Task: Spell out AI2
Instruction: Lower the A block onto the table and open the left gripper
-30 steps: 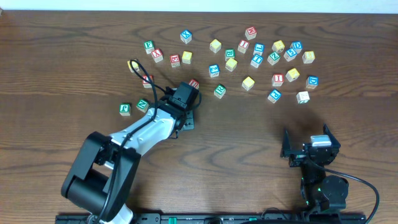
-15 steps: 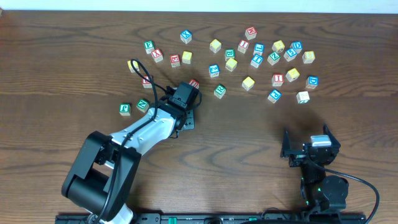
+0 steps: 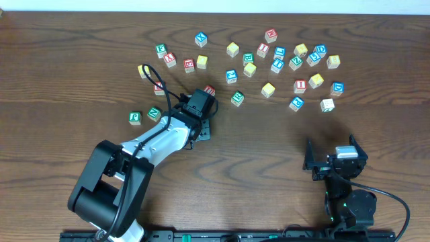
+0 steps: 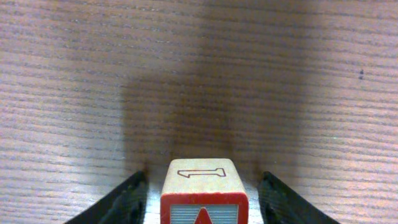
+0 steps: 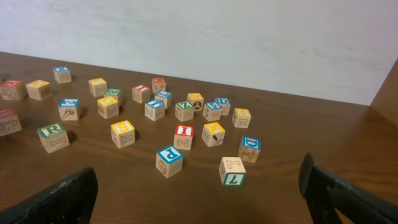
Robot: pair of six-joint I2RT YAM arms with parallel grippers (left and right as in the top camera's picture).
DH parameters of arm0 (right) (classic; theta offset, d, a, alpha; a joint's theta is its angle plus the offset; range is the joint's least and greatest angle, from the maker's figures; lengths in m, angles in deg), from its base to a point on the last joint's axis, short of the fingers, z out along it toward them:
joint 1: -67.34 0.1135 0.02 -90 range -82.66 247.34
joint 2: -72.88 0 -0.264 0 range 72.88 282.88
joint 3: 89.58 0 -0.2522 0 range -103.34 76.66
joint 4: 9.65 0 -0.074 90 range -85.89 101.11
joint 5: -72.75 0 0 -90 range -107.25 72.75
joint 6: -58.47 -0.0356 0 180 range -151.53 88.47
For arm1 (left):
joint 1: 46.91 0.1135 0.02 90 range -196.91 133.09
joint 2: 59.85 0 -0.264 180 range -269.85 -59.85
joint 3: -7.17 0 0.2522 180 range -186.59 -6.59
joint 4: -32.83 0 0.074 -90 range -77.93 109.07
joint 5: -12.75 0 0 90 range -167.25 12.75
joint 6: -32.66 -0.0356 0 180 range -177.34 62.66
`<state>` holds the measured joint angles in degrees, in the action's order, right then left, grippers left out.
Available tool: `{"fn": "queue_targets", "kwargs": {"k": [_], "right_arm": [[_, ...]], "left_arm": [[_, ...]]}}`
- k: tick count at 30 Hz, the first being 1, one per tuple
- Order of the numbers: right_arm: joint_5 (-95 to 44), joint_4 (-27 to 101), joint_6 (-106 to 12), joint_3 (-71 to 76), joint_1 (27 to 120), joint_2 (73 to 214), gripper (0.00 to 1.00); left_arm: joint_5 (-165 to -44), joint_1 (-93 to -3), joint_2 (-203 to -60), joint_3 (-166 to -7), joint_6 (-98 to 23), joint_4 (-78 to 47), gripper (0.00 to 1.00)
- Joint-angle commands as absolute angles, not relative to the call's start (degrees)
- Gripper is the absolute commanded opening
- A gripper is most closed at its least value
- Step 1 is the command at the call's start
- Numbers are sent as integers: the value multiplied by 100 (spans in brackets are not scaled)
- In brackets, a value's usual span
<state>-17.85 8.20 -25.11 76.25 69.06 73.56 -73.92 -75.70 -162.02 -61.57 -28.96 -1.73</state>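
The left gripper (image 3: 205, 96) rests low on the wooden table (image 3: 269, 148) at the near left edge of the scattered blocks, and its jaws stand released. In the left wrist view the two dark fingers (image 4: 132, 200) flank a red-bordered cube (image 4: 202, 176) with a strip of bare wood showing on either side, so neither pad touches it. The cube sits flat on the table between them. Its top face carries an outlined figure, and its near face shows only the pointed tip of a red letter, shaped like the top of an A. From overhead another red block (image 3: 209, 89) peeks out just beyond the gripper, with a green block (image 3: 237, 98) near it on the right. The right gripper (image 3: 334, 153) stays raised at the near right of the table, well apart from every block, its fingers spread wide around nothing. Its wrist camera looks over the scatter, where the red I cube (image 5: 184, 135) stands upright among its neighbours, and overhead it (image 3: 300, 85) lies in the right-hand cluster. The lettering is too small to pick out the blue 2
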Motion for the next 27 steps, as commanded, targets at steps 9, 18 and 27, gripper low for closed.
{"fn": "queue_targets", "kwargs": {"k": [9,18,27], "right_arm": [[-1766,853,-2594,7632,6878,7319,99],[-1766,853,-2592,7632,6878,7319,99],[-1766,853,-2592,7632,6878,7319,99]], "left_arm": [[-7381,-7575,-15256,-6197,-3512,-323,68],[-7383,-7570,-14386,-6201,-4172,-525,89],[-7383,-7559,-14301,-6247,-4574,-660,96]]}}
